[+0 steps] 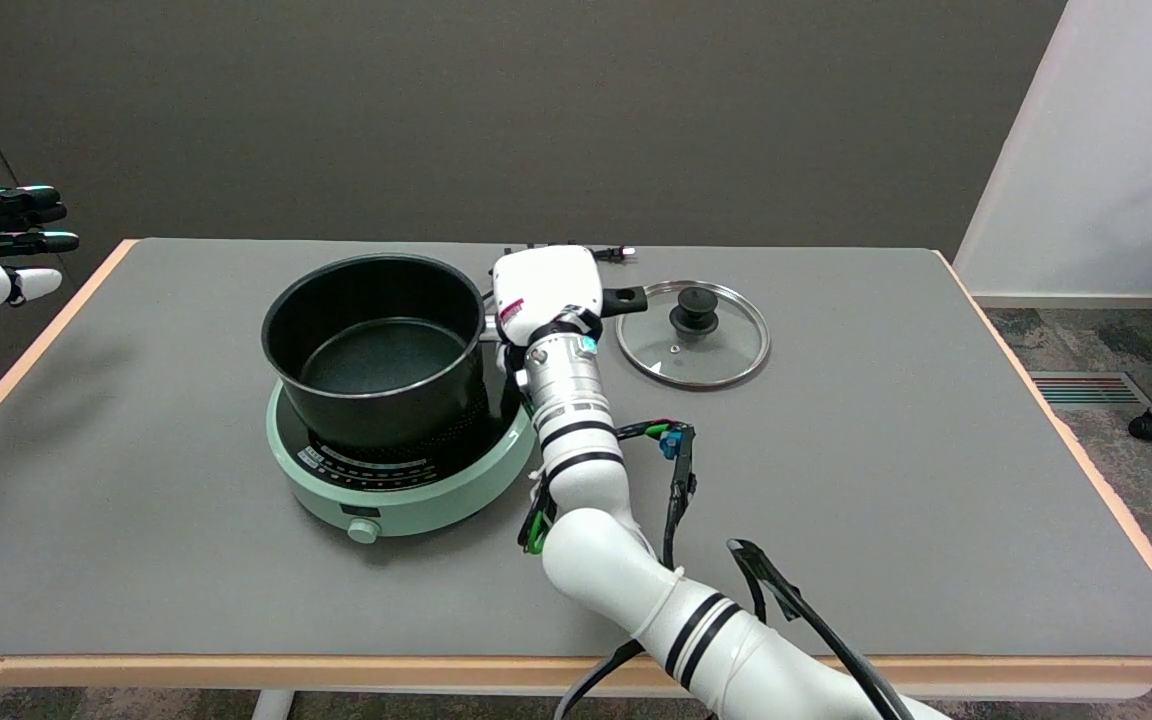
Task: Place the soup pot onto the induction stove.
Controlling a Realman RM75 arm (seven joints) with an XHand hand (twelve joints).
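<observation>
Grey matting covers the worktop [836, 480]. On it, the soup pot [381, 345] sits on the mint-green induction stove [406, 495], left of centre. The right hand [548, 290] covers the pot's side handle [626, 298], apparently gripping it to steady placement; finger closure is hidden. A glass lid [693, 335] lies just beside, obstructing nothing.

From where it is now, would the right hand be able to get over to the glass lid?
Probably yes. The glass lid lies flat on the table just beside the right hand, with the end of the pot handle between. But the hand seems to be on the soup pot handle, so it would need to let go first.
</observation>
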